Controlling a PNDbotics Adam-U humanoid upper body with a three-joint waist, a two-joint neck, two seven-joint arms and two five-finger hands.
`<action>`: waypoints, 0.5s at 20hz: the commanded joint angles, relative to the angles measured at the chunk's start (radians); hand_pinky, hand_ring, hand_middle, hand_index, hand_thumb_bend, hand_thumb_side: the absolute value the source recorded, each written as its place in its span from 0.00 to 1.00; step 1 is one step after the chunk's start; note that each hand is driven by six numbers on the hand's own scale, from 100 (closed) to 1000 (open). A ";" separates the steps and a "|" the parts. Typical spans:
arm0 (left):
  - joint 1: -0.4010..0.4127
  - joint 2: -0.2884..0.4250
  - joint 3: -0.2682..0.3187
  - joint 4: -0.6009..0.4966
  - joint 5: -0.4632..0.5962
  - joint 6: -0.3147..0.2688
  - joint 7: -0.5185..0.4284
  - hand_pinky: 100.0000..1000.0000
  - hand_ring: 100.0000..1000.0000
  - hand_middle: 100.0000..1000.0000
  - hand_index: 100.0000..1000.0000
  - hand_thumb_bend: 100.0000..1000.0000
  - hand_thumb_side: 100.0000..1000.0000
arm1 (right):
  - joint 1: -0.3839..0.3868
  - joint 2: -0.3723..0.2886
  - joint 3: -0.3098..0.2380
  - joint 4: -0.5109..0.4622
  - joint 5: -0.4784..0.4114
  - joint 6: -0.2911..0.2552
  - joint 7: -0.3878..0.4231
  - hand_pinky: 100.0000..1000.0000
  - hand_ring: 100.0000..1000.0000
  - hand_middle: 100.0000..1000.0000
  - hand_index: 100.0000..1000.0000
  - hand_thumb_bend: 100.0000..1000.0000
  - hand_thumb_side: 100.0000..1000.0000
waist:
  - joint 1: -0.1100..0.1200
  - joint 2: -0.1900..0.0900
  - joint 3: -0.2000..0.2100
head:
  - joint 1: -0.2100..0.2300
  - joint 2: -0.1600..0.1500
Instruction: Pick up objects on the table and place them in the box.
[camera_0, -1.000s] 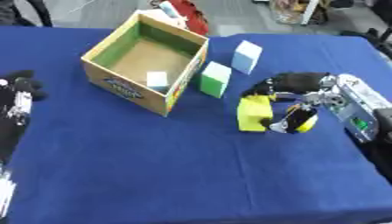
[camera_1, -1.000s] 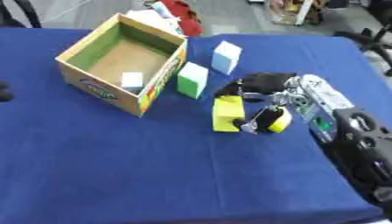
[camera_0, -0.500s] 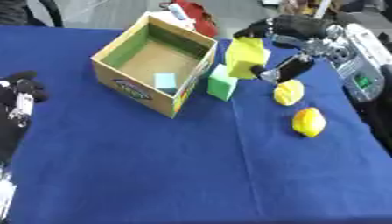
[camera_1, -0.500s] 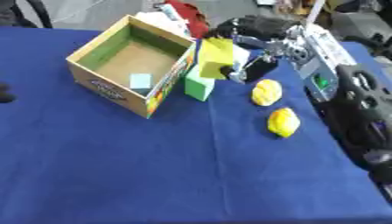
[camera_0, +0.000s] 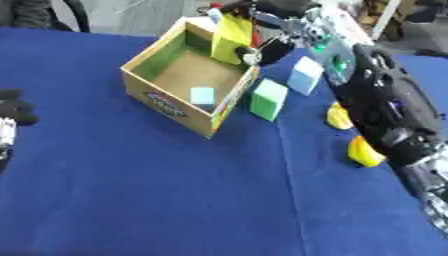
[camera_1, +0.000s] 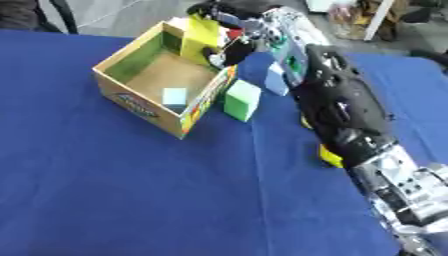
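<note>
A yellow block (camera_0: 231, 38) hangs over the far right part of the open cardboard box (camera_0: 162, 98), held by my right hand (camera_0: 269, 31), whose fingers curl round it. A small light blue block (camera_0: 202, 95) lies inside the box. Just right of the box stand a green cube (camera_0: 269, 99) and a pale blue block (camera_0: 305, 75). Two yellow rounded things (camera_0: 339, 115) (camera_0: 364, 152) lie further right, partly behind my right arm. My left hand (camera_0: 10, 111) shows at the left edge, dark and raised above the cloth; its fingers cannot be made out.
The blue cloth (camera_0: 175, 200) covers the table, with bare cloth in front of the box. My right arm (camera_0: 385, 110) stretches along the right side. A red thing (camera_1: 232, 34) sits behind the box.
My right hand has carried the yellow block from beside the green cube up and left, over the box. The camera has shifted too, and the two yellow rounded things stay on the cloth.
</note>
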 joint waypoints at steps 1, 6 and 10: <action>-0.013 0.012 -0.002 -0.022 0.006 -0.002 -0.007 0.65 0.54 0.54 0.76 0.00 0.66 | -0.031 0.024 -0.019 0.052 0.063 -0.001 -0.016 0.82 0.84 0.89 1.00 0.04 0.53 | -0.007 -0.003 -0.001 | -0.015 -0.008; -0.003 0.010 0.000 -0.020 0.006 -0.002 -0.006 0.65 0.54 0.54 0.76 0.00 0.66 | -0.015 0.027 0.017 0.007 0.095 -0.054 0.014 0.84 0.88 0.98 1.00 0.07 0.61 | -0.003 -0.009 -0.021 | -0.011 -0.002; 0.005 0.009 0.004 -0.017 0.004 -0.002 -0.002 0.65 0.54 0.54 0.76 0.00 0.66 | 0.002 -0.009 0.055 -0.076 0.047 -0.080 0.065 0.86 0.91 1.00 1.00 0.08 0.62 | 0.000 -0.019 -0.049 | -0.002 0.007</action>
